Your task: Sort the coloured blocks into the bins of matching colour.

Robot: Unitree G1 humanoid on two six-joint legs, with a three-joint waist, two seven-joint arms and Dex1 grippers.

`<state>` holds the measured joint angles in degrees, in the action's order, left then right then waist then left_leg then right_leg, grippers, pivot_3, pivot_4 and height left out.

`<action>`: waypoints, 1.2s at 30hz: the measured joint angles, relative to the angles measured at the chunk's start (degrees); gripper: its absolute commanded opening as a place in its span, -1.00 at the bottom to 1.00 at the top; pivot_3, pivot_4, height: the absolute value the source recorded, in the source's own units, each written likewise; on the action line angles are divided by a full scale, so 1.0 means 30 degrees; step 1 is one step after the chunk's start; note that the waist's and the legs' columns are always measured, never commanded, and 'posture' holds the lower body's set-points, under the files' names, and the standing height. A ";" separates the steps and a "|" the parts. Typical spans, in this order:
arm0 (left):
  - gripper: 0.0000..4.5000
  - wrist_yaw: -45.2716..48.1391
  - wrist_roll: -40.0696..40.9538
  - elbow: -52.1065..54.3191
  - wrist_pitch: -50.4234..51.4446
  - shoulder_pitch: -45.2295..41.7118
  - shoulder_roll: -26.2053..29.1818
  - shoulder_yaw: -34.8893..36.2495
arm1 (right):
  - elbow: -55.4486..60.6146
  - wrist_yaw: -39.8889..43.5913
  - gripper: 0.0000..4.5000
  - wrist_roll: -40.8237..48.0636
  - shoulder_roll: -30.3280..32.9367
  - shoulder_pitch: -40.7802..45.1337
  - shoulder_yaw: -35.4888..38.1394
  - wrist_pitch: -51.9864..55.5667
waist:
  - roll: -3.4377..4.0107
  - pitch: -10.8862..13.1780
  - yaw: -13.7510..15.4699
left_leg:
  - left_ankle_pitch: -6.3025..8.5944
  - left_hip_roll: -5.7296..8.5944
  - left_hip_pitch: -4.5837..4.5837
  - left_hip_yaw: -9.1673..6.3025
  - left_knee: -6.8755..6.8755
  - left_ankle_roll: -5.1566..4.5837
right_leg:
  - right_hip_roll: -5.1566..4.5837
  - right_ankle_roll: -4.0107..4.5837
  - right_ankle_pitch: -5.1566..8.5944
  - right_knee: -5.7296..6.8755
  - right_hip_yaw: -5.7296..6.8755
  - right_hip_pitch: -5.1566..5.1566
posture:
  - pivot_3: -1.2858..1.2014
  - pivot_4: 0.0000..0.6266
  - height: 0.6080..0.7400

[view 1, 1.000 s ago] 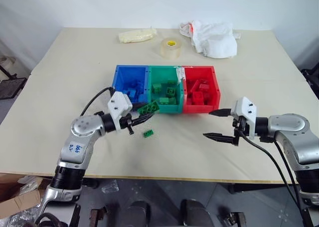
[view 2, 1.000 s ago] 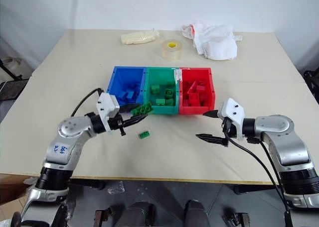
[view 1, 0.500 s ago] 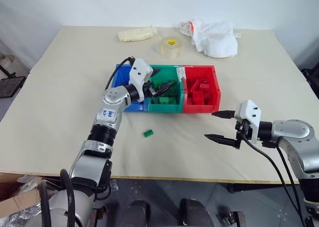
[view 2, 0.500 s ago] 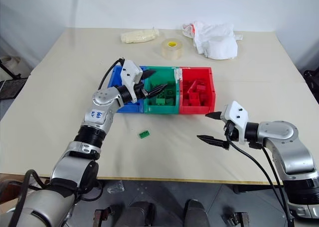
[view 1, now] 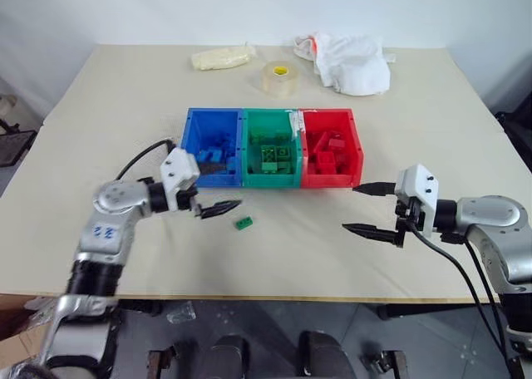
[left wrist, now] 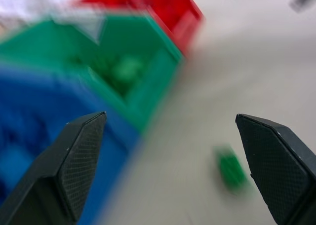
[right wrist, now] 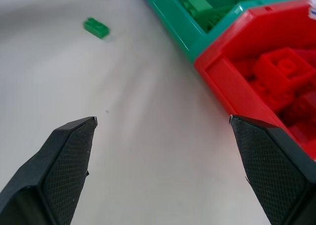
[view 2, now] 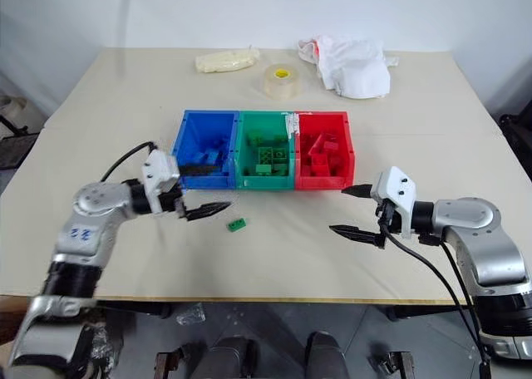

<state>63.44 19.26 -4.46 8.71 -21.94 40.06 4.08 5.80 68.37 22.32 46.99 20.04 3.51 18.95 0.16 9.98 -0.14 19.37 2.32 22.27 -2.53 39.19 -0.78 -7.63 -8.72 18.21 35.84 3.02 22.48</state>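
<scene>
Green block (view 1: 243, 223) loose on table (view 1: 274, 263) just beyond left gripper (view 1: 218, 193) — jaws spread, empty, like right gripper (view 1: 370, 207) — so likely pick-up next: close on it, carry to green bin (view 1: 270, 150).

bins (view 1: 241, 138): blue, green, red | loose block (view 1: 243, 223): green

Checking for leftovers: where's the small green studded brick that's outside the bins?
The small green studded brick lies on the table before the green bin, beside the open left gripper.
</scene>
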 measured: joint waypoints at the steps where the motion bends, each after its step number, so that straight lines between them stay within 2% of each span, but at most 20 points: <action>1: 0.98 0.0547 0.0170 0.0004 -0.0020 0.1051 0.0750 0.0462 | -0.0222 0.0353 1.00 0.0033 0.0007 0.0042 -0.0062 -0.0114 | 0.0002 0.0000 -0.0005 | 0.0000 0.0001 -0.0009 0.0001 -0.0004 0.0000 | -0.0004 0.0003 0.0001 0.0002 -0.0002 -0.0004 | 0.03 -0.52 1.00; 6: 0.98 0.2223 0.1013 -0.0013 -0.0436 0.3916 0.2266 0.2127 | -0.0822 0.1931 1.00 0.0385 0.0017 0.0406 -0.0317 -0.0529 | 0.0005 0.0003 0.0222 | 0.0000 0.0015 -0.0004 -0.0018 0.0004 -0.0004 | -0.0028 0.0004 0.0002 -0.0023 -0.0004 -0.0026 | 0.03 -0.52 1.00; 14: 0.98 0.2394 0.1162 0.0679 -0.0631 0.4532 0.2576 0.2349 | -0.1759 0.2658 1.00 0.0179 0.0031 0.1001 -0.0359 -0.0958 | 0.0005 0.0003 0.0260 | 0.0000 0.0013 -0.0005 -0.0010 0.0001 -0.0004 | -0.0024 0.0005 0.0002 -0.0008 -0.0006 -0.0014 | 0.03 -0.52 1.00; 17: 0.98 0.1390 0.0809 0.0936 -0.0559 0.3559 0.1584 0.1618 | -0.1754 0.2632 1.00 0.0103 0.0028 0.0998 -0.0370 -0.0980 | 0.0005 0.0003 0.0340 | 0.0000 0.0022 -0.0003 -0.0010 0.0006 -0.0004 | -0.0024 0.0004 0.0001 0.0006 -0.0003 -0.0014 | 0.03 -0.52 1.00; 21: 0.98 -0.0433 -0.0605 0.1071 -0.0698 0.1351 -0.1072 -0.0821 | -0.1555 0.2294 1.00 0.0030 0.0014 0.0880 -0.0366 -0.0975 | 0.0002 0.0002 0.0501 | -0.0002 0.0035 -0.0003 -0.0001 0.0021 -0.0008 | -0.0021 -0.0003 -0.0003 0.0018 -0.0004 -0.0015 | 0.03 -0.52 1.00; 25: 0.98 -0.1274 -0.2066 -0.0814 -0.2019 -0.0353 -0.2977 -0.2572 | -0.1127 0.1870 1.00 0.0009 0.0039 0.0206 -0.0266 -0.0873 | 0.0002 0.0002 0.0483 | -0.0003 0.0032 -0.0003 0.0031 0.0015 -0.0006 | 0.0005 -0.0004 -0.0003 0.0016 0.0007 -0.0007 | 0.03 -0.52 1.00; 28: 0.72 -0.1300 -0.3005 -0.2726 -0.3018 -0.1433 -0.3917 -0.3812 | -0.0489 0.1472 1.00 0.0020 0.0083 -0.0410 -0.0141 -0.0764 | 0.0003 0.0001 0.0426 | -0.0003 0.0035 -0.0009 0.0054 0.0013 -0.0006 | 0.0012 -0.0004 -0.0003 0.0016 0.0005 -0.0006 | 0.03 -0.52 1.00; 36: -0.40 -0.0440 -0.3227 -0.3803 -0.3186 -0.1605 -0.3743 -0.4097 | 0.0748 0.0649 1.00 0.0340 0.0639 -0.1727 0.0937 -0.0387 | 0.0002 0.0002 0.0442 | -0.0003 0.0009 -0.0007 0.0043 0.0023 -0.0007 | 0.0003 -0.0004 -0.0003 0.0016 0.0004 -0.0011 | 0.03 -0.52 1.00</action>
<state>62.12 9.58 -15.87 -0.85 -26.75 28.83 -8.21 8.04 70.32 23.34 48.90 14.86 6.32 17.78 0.17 9.99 1.18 19.36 2.35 22.25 -2.40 39.26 -0.80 -7.62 -8.73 18.20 35.89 3.03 22.44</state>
